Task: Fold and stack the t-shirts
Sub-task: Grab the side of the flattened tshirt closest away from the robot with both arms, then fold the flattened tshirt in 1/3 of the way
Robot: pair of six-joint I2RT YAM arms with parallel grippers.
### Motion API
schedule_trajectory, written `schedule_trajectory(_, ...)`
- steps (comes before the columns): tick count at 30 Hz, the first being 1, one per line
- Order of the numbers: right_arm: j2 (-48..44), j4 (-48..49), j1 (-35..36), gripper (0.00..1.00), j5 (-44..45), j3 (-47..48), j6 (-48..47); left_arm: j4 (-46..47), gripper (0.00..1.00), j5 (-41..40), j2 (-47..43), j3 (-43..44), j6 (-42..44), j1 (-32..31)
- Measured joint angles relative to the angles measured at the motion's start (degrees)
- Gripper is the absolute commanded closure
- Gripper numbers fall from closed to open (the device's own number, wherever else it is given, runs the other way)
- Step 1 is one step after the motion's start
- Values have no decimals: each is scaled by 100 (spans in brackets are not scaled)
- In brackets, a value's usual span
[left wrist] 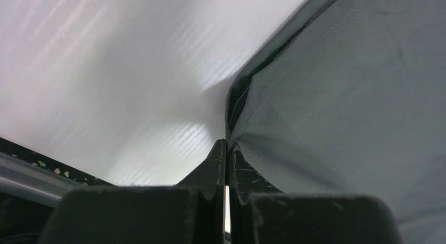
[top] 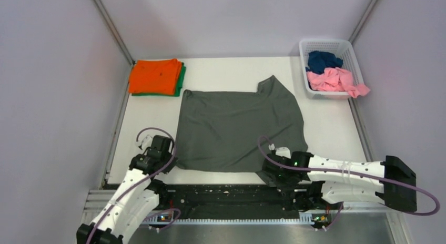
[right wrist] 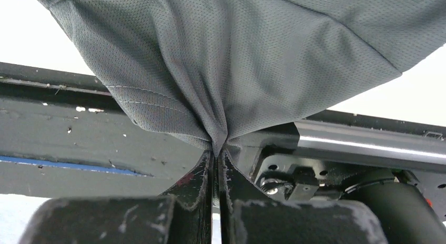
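A dark grey t-shirt (top: 239, 123) lies spread in the middle of the table. My left gripper (top: 169, 159) is shut on its near left corner (left wrist: 294, 97). My right gripper (top: 267, 173) is shut on its near right corner, where the cloth bunches between the fingers (right wrist: 226, 70). A folded orange t-shirt (top: 155, 75) lies on a folded green t-shirt (top: 181, 81) at the back left. A navy blue t-shirt (top: 322, 60) and a pink t-shirt (top: 336, 81) lie crumpled in the basket.
A white plastic lattice basket (top: 351, 48) stands at the back right corner. Grey walls close in the table on three sides. A black rail (top: 226, 194) with the arm bases runs along the near edge.
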Motion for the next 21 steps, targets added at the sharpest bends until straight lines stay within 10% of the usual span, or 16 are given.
schedule_trajectory(8, -289, -387, -2, 100, 284, 439, 52, -111, 100, 452, -726, -4, -39, 2)
schedule_trajectory(21, -243, -249, -1980, 100, 1021, 1434, -1370, 699, 100, 380, 1394, 1333, 339, 2)
